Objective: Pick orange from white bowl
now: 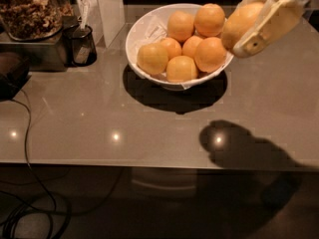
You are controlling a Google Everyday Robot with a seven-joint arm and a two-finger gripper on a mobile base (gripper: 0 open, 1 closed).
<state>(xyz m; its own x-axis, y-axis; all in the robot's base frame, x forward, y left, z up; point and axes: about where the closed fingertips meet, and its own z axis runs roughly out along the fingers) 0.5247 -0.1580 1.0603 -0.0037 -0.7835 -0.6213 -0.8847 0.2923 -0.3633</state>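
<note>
The white bowl [142, 31] stands at the back middle of the grey table and holds several oranges [182, 68]. My gripper [251, 26] is at the upper right, raised above and just right of the bowl's right rim. It is shut on one orange [238, 24], which shows between a cream-coloured finger [266, 26] in front and the rest of the hand behind. The held orange is clear of the bowl, and its shadow falls on the table in front.
A clear jar of brown nuts [27, 9] sits on a dark appliance at the back left, with a small dark cup [82, 45] beside it. A white panel [109, 9] stands just left of the bowl. Black cables [30, 133] hang over the table's left front edge.
</note>
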